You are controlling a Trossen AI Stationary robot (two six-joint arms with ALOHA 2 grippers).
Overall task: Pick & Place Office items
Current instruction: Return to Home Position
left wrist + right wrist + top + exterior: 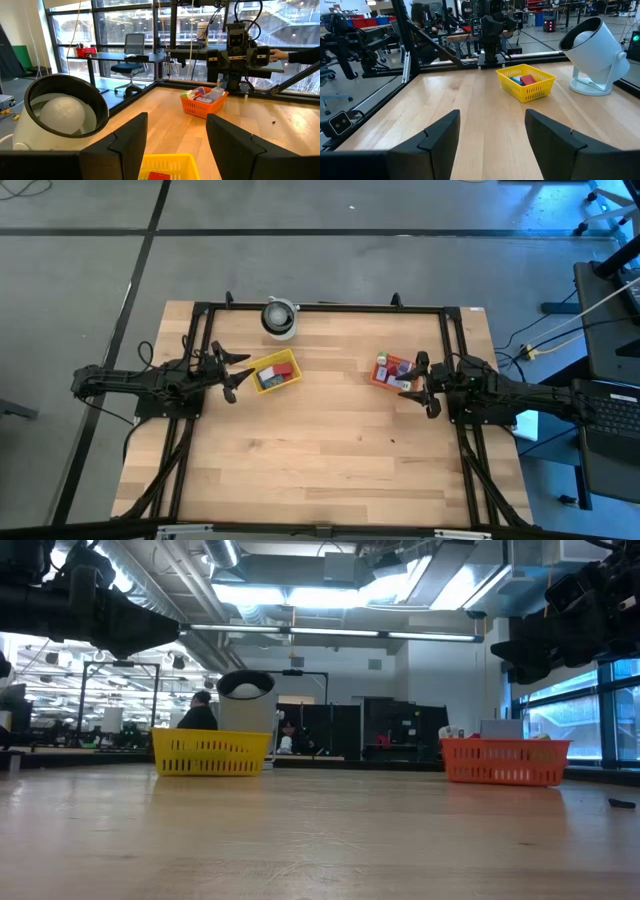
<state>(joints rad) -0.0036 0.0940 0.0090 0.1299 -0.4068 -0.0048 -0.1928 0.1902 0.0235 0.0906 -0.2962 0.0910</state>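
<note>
Toward the far half of the wooden table (320,465), two baskets set well apart: yellow mesh basket (212,755) on the left arm's side, orange mesh basket (504,763) on the right arm's side, both resting flat on the wood. Inside the yellow one, a red block (528,79) lying against a blue block (515,80), with other pieces under them too small to tell apart. Heaped in the orange one, more office items (200,93) in red, green, white and lavender, rising just over the rim and not clear enough to sort one by one. Just beside the yellow basket's outer side, left gripper (236,375) held off the table, fingers (127,142) spread wide and holding nothing. Just beside the orange basket's outer side, right gripper (424,385) likewise raised, fingers (440,135) wide apart and empty. Near the table's far edge, close behind the yellow basket, a white domed device (281,318) with a dark-rimmed opening. From table height, both arms only as dark masses in the upper corners, well above the wood. Beyond the table, a seated person (200,712) in the room; in the left wrist view, a dark sleeve (300,54) reaching in just behind the right arm.
</note>
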